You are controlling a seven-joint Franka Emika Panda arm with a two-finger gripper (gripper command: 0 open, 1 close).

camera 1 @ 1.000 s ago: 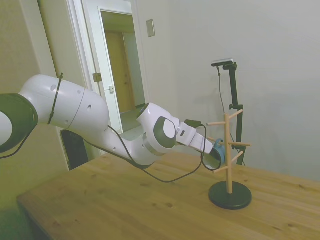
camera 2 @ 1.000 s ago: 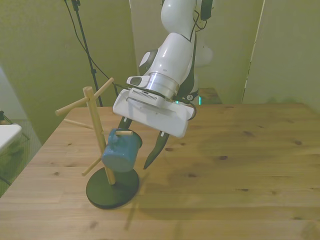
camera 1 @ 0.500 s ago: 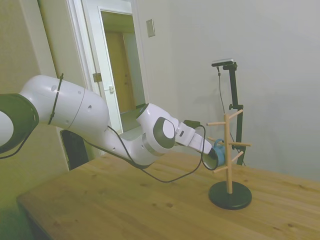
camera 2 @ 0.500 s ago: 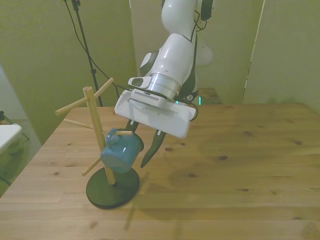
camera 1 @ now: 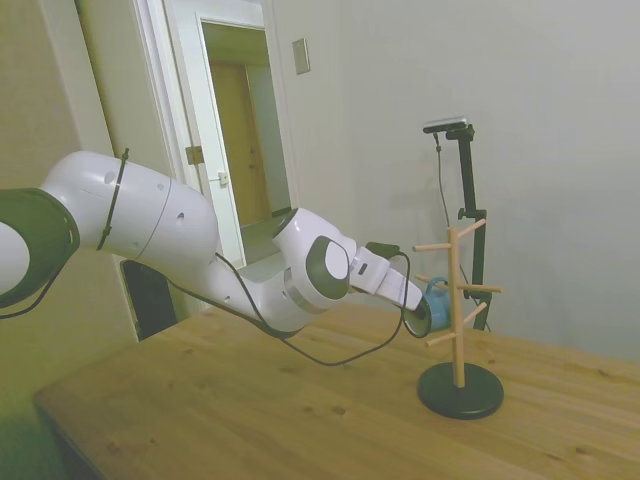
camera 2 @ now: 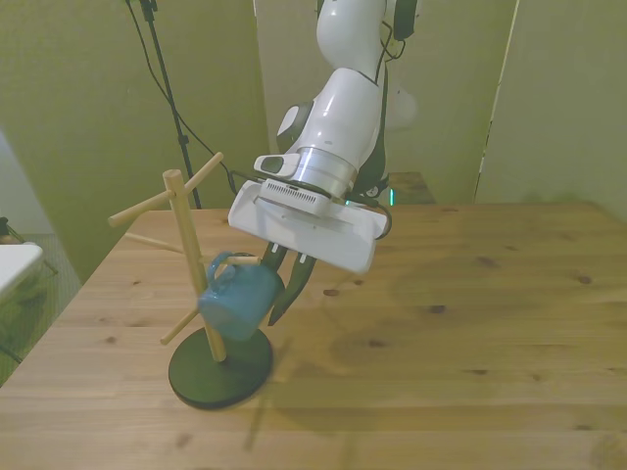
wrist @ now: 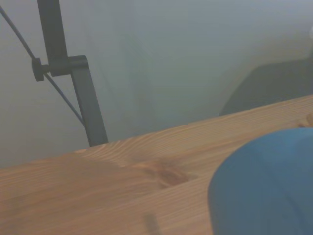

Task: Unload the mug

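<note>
- Hanging by its loop handle from a short peg, the mug (camera 2: 238,298) is seen on the wooden stand (camera 2: 190,257), on the side toward the front view's right.
- The mug is tilted, with its blue body below the peg and well above the stand's dark round base (camera 2: 220,367).
- The hand (camera 2: 278,286) is seen from the front to be clenched on the mug: its dark fingers (camera 2: 281,297) are pressed against the mug's side toward the front view's right, just below the wide white wrist block.
- From the side, the hand (camera 1: 424,318) is shown right at the mug (camera 1: 437,305), which is placed just beside the stand's post (camera 1: 456,300), between two of its pegs.
- The arm is stretched low over the surface (camera 2: 470,323) in the side view, with a black cable looped beneath it.
- Several bare pegs are carried by the stand, angled upward at different heights.
- The stand's base is set on the surface near its edge at the front view's left.
- In the wrist view, a blurred blue mass, the mug (wrist: 266,183), is shown close by over the wood grain of the surface (wrist: 98,191).
</note>
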